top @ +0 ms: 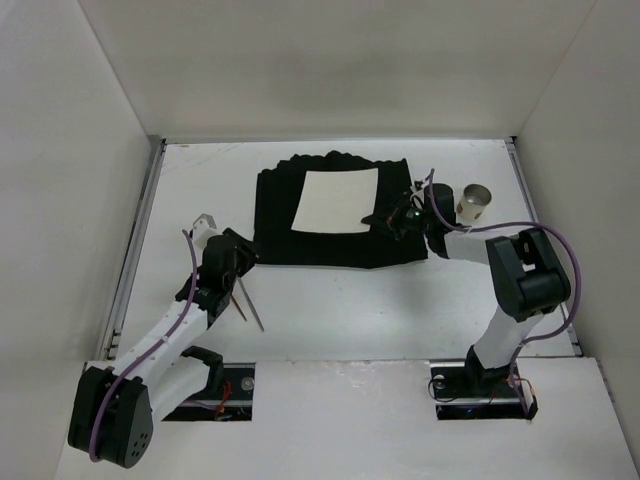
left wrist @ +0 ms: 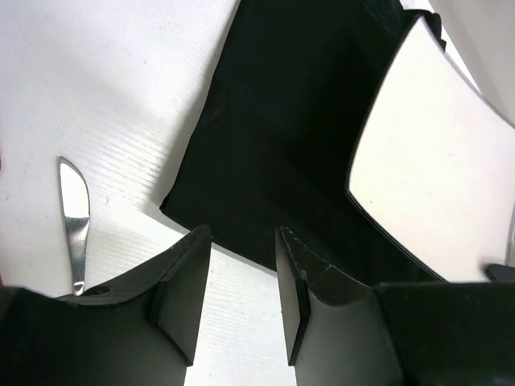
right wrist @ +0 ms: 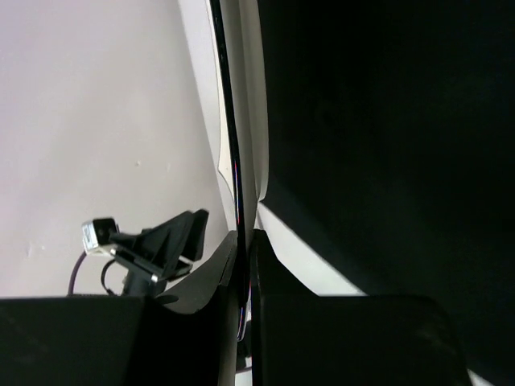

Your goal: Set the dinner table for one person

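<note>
A square white plate (top: 337, 200) is held up above a black cloth mat (top: 335, 245) at the back middle of the dinner table (top: 380, 310). My right gripper (top: 392, 218) is shut on the plate's right edge. The right wrist view shows that thin plate rim (right wrist: 234, 145) edge-on, pinched in the gripper (right wrist: 245, 237). My left gripper (top: 247, 256) hovers at the mat's near left corner. It is open (left wrist: 241, 241) with only bare table between its fingers. A metal knife (left wrist: 74, 225) lies on the table to its left, and the plate (left wrist: 434, 161) is ahead on the right.
A small metal cup (top: 473, 203) stands on the table just right of the right gripper. The knife (top: 252, 308) lies beside the left arm, with a thin reddish stick (top: 238, 305) next to it. White walls close in the table on three sides.
</note>
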You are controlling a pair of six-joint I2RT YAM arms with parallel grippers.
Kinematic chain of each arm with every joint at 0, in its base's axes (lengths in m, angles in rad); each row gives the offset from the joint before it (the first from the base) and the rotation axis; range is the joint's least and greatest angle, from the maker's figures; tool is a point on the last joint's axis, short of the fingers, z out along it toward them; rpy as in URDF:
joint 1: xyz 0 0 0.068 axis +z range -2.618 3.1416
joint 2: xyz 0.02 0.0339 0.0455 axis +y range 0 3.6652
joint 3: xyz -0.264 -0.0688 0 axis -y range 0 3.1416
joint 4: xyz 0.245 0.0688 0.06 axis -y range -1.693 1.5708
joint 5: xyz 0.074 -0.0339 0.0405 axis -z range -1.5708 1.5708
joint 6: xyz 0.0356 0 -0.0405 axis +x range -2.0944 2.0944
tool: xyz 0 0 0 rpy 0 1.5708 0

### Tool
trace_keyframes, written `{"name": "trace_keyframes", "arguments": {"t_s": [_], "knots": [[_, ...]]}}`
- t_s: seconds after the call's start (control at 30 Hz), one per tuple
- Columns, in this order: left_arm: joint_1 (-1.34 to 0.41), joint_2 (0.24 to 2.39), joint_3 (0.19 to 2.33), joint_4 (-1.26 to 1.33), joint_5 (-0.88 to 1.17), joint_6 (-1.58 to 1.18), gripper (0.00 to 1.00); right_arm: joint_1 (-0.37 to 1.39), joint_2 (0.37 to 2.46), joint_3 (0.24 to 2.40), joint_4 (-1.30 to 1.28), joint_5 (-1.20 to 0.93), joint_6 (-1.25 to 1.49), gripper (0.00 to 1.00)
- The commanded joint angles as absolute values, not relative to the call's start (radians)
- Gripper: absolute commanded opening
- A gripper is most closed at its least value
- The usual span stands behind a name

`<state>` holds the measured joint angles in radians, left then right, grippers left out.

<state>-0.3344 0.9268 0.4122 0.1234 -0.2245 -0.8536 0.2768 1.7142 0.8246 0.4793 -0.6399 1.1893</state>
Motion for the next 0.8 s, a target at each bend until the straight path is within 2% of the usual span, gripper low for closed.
{"name": "trace_keyframes", "arguments": {"t_s": [0.0, 0.37, 0.63, 0.7, 0.77], "knots": [[-0.338, 0.916, 0.411, 0.152, -0.213, -0.857, 0.36, 0.252, 1.716, 0.948, 0.730, -0.784, 1.167, 0.02], [-0.338, 0.931, 0.411, 0.161, -0.212, -0.857, 0.36, 0.229, 1.905, 1.072, 0.643, -0.825, 1.117, 0.02], [-0.352, 0.948, 0.413, 0.173, -0.212, -0.862, 0.36, 0.217, 1.963, 1.109, 0.552, -0.815, 1.074, 0.03], [-0.355, 0.946, 0.413, 0.173, -0.215, -0.862, 0.36, 0.217, 1.971, 1.117, 0.509, -0.786, 1.045, 0.07], [-0.355, 0.937, 0.410, 0.166, -0.227, -0.862, 0.36, 0.206, 1.974, 1.118, 0.470, -0.746, 1.032, 0.21]]}}
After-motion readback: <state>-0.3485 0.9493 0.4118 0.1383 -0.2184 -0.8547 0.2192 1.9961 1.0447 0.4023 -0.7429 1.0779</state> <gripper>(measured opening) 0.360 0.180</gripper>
